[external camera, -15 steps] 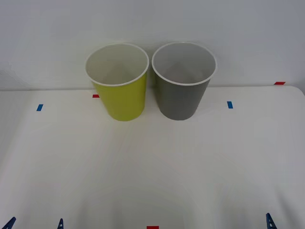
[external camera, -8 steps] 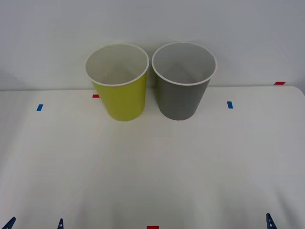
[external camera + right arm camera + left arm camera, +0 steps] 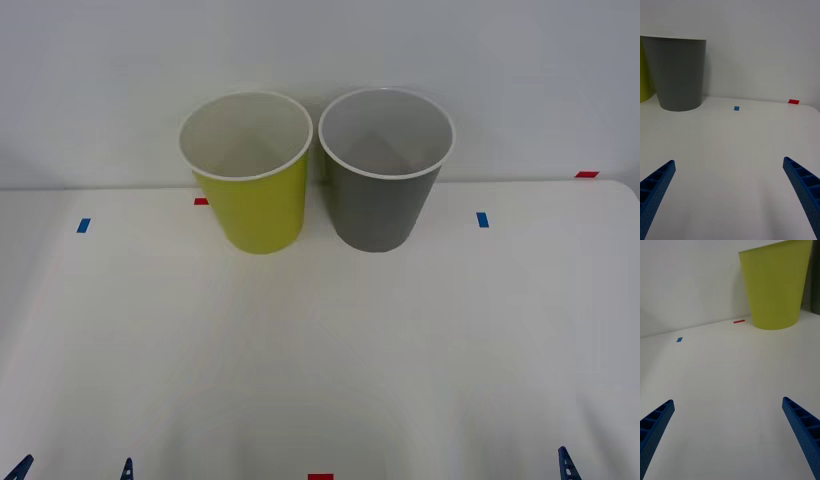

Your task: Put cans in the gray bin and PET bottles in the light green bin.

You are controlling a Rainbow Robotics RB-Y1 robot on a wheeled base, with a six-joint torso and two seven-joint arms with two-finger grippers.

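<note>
Both blue ribbed grippers — left gripper [image 3: 728,438] and right gripper [image 3: 728,198] — hover spread wide and empty near the white table [image 3: 320,350], well short of the tall yellow-green plastic bin [image 3: 255,205] with the dark gray plastic bin [image 3: 380,205] just beside it — no can lies on it to grasp.

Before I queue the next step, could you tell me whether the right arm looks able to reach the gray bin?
Probably yes: bare table lies between the open right gripper and the gray bin.

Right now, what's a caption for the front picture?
Light green bin and gray bin side by side on a white table.
</note>
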